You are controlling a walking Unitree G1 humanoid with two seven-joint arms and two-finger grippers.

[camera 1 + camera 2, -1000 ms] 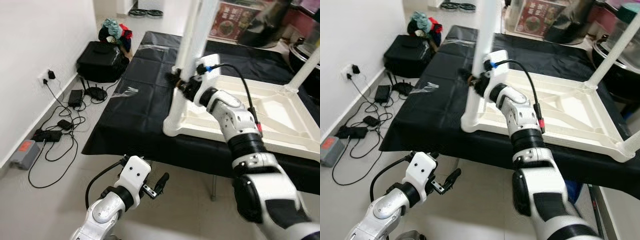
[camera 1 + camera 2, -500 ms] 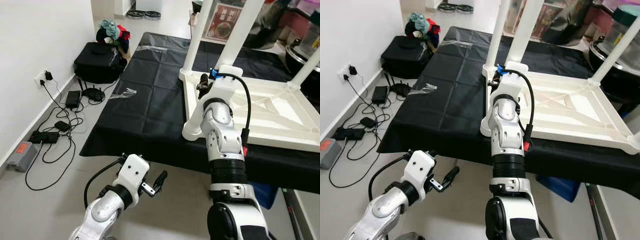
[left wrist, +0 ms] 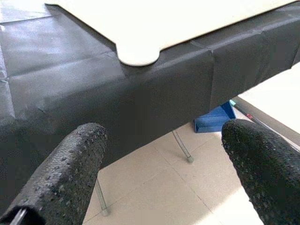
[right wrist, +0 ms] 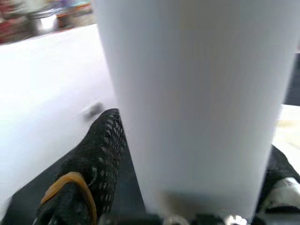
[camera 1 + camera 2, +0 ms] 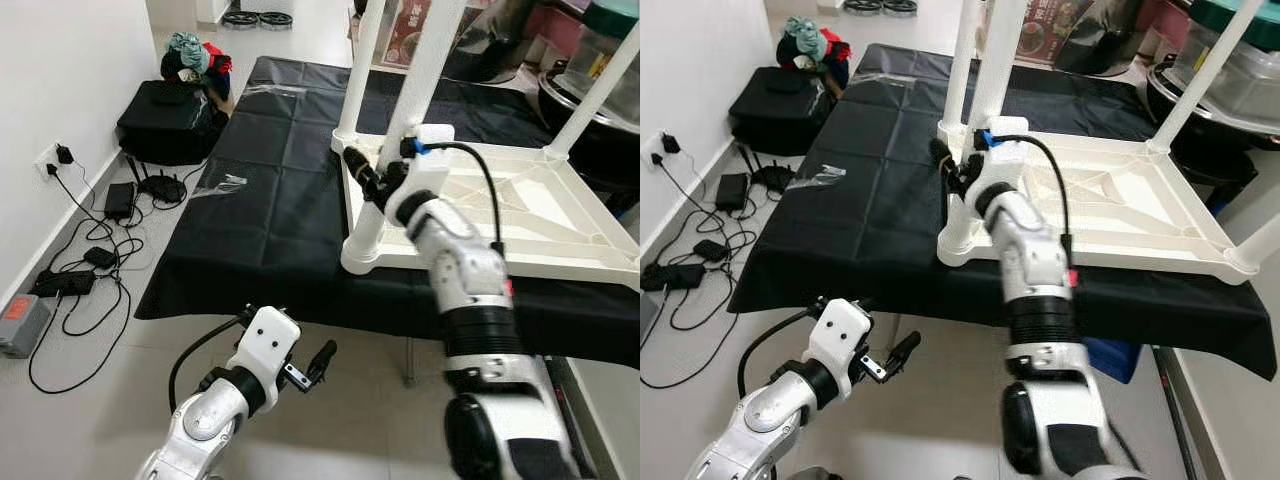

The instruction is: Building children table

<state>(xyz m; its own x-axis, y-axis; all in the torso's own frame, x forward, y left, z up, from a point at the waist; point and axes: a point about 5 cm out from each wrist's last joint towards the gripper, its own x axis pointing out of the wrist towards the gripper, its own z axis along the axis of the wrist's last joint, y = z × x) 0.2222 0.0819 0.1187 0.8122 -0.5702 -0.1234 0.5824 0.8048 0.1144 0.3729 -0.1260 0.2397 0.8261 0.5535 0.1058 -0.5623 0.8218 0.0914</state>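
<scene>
Since half a second ago our right end effector [image 5: 372,183] has shifted and turned slightly at the near white leg [image 5: 398,130].

Head views: the upturned children's table [image 5: 1110,215] lies on the black-covered worktop [image 5: 875,190], four legs up (no writing legible).

Left wrist: left end effector [image 3: 159,176] spread wide, empty.

Right wrist: fingers [image 4: 96,159] straddle the leg.

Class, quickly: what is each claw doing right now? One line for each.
Left claw: open, holding nothing, low in front of the black-covered table.
Right claw: open, fingers astride the near white table leg.
</scene>
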